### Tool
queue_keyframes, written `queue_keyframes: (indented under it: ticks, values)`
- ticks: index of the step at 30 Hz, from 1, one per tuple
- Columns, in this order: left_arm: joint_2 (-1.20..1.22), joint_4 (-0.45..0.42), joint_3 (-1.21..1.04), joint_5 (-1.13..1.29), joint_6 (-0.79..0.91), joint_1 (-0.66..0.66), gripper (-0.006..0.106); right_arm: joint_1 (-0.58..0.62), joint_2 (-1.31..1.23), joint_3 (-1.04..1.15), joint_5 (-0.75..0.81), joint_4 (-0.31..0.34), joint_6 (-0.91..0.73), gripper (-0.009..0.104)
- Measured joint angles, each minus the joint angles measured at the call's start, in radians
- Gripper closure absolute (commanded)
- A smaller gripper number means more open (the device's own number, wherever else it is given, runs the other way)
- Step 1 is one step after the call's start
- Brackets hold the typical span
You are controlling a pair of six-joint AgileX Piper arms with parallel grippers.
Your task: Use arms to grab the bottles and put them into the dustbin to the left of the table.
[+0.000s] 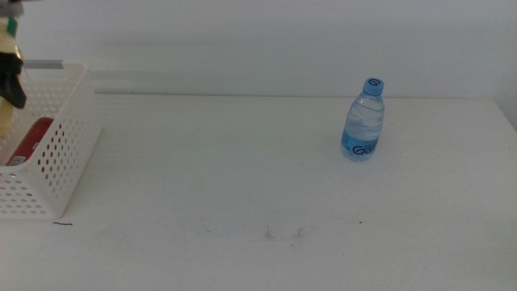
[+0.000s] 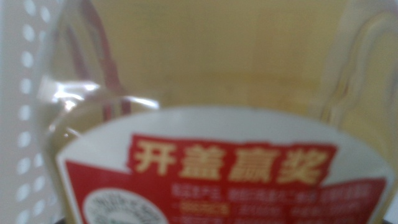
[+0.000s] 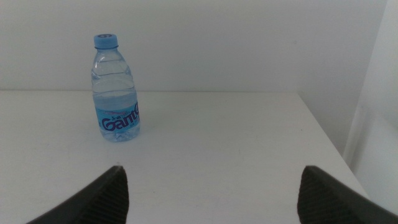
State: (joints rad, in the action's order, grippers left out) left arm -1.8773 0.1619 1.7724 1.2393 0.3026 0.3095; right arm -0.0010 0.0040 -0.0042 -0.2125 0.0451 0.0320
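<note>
My left gripper hangs over the white perforated dustbin at the far left and grips the yellow juice bottle. In the left wrist view the bottle fills the picture with its red label, and the jaws are hidden behind it. A red soda can lies inside the dustbin. The small clear water bottle with a blue cap stands upright at the back right of the table. My right gripper is open and empty, well short of the water bottle; it is out of the middle view.
The white table has a few small dark scuff marks near the front. Its right edge runs well to the right of the water bottle. The dustbin's perforated wall is right beside the held bottle.
</note>
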Motion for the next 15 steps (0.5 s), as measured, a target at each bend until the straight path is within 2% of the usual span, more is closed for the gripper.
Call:
queue_keyframes:
  ticks: [2,3,5,8,9,15]
  values:
    - [-0.03,-0.002,0.002,0.0,-0.005,0.0,0.086,0.0,0.0,0.0,0.0,0.0,0.0,0.003]
    - [-0.044,0.003,0.002,0.002,-0.008,0.0,0.076,0.0,0.0,0.0,0.0,0.0,0.0,0.003]
    - [-0.066,0.014,0.002,0.006,-0.012,0.0,0.054,0.0,0.0,0.0,0.0,0.0,0.0,0.003]
    - [-0.094,0.023,0.002,0.006,-0.01,0.0,0.012,0.0,0.0,0.0,0.0,0.0,0.0,0.003]
    - [-0.1,0.025,0.004,0.002,-0.004,0.0,0.006,0.0,0.0,0.0,0.0,0.0,0.0,0.003]
    - [-0.097,0.042,0.014,-0.013,0.01,0.0,0.007,0.0,0.0,0.0,0.0,0.0,0.0,0.003]
